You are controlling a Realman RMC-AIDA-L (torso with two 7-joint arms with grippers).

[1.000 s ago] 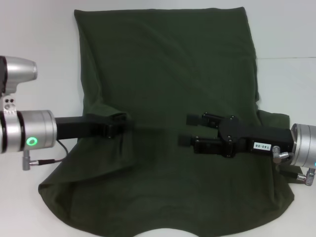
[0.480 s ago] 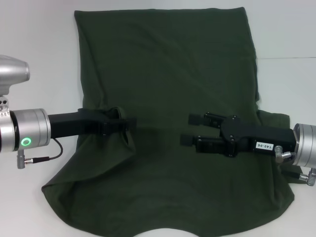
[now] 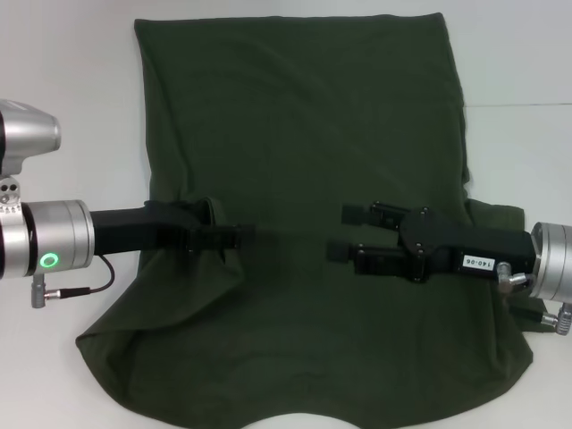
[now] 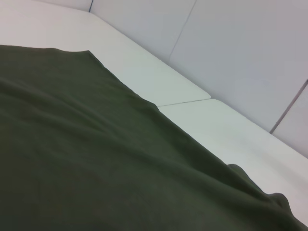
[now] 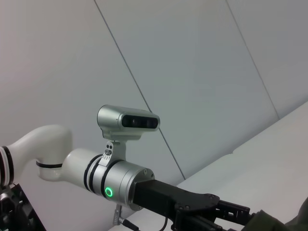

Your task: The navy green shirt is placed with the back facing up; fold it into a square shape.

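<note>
Head view: the navy green shirt [image 3: 304,223] lies spread over the white table [image 3: 63,71], hem edge far from the robot, collar notch nearest it. The left gripper [image 3: 234,235] reaches in from the left side at mid-height of the cloth, and a bunched lip of the left sleeve area is draped over its fingers; they are not clamped on that fabric but opening to release it. The right gripper [image 3: 344,234] hovers over the middle of the shirt, its 2 fingers spread apart and holding nothing.

Left wrist view: only the shirt's surface and its far edge against the table show (no fingers appear).

Right wrist view: the left arm [image 5: 110,185] is seen across the table, with a corner of green cloth at the frame's edge.

Assessment: the task looks barely begun. At most 1 side is being gathered inward; the right side and sleeve lie flat and unfolded, and the lengthwise fold that would make a square is not yet done.
</note>
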